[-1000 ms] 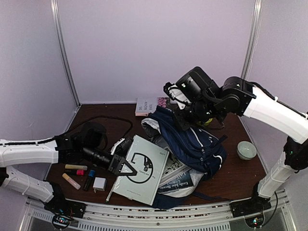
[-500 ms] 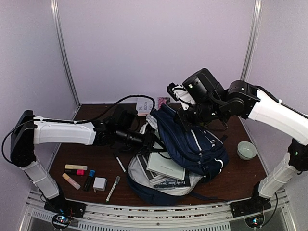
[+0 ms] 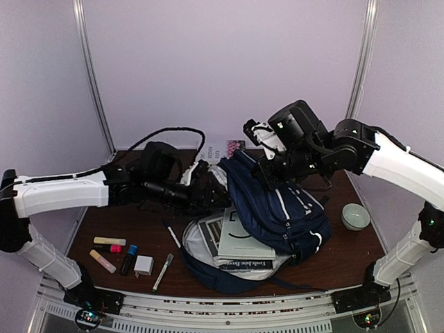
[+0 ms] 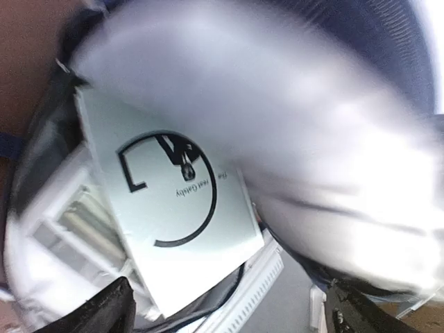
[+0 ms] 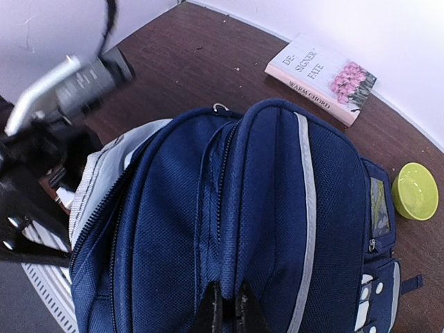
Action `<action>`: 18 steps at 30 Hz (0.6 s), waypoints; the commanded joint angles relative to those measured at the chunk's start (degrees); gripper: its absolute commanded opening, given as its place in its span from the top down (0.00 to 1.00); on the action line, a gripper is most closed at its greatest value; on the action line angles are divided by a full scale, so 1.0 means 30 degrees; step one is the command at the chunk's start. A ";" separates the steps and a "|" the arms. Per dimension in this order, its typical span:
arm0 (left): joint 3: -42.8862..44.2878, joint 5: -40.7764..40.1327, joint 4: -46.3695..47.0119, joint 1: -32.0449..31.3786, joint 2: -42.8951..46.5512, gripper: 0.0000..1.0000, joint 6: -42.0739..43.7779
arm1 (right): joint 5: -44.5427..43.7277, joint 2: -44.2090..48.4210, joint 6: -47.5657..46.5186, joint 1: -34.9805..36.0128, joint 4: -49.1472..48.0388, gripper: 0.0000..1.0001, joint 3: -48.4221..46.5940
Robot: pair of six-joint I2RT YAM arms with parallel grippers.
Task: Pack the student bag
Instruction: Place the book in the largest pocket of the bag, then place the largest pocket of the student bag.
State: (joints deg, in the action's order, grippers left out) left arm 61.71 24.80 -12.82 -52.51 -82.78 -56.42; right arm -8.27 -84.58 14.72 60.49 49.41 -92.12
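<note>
1. While the right gripper (image 5: pixel 225 305) pinches the student bag (image 3: pixel 277 208) by its top fabric at mid-table, the left gripper (image 3: pixel 208 195) gapes wide and empty at its mouth;
2. several books, a grey book (image 3: pixel 239 239) uppermost, already lie inside;
3. highlighters (image 3: pixel 109 241), a pen (image 3: pixel 163 272) and a charger (image 3: pixel 143 265) left of the bag seemingly await packing.

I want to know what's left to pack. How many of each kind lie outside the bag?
Markers: 4
Pens: 2
Charger: 1
Bowls: 2
Book: 1
Total: 10
</note>
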 commanded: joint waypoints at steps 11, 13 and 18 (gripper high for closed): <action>-0.0958 -1.1674 -0.8759 0.0072 0.8774 0.02 0.4099 | 0.7128 0.0431 -0.1912 0.0250 -0.1771 1.00 0.0412; -0.1156 -1.2226 -0.8765 0.0072 0.9309 0.02 0.4232 | 0.7831 0.0295 -0.2123 0.0250 -0.1254 1.00 0.0412; -0.1436 -1.3304 -0.8910 0.0101 0.9910 0.02 0.4693 | 0.5046 -0.0013 -0.1796 0.0260 -0.0506 0.44 0.0332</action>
State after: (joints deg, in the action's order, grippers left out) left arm 58.24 -9.91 -38.87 -52.49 -54.15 -44.84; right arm 9.69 -84.88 9.91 60.69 50.94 -89.93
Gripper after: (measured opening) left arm 0.978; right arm 0.244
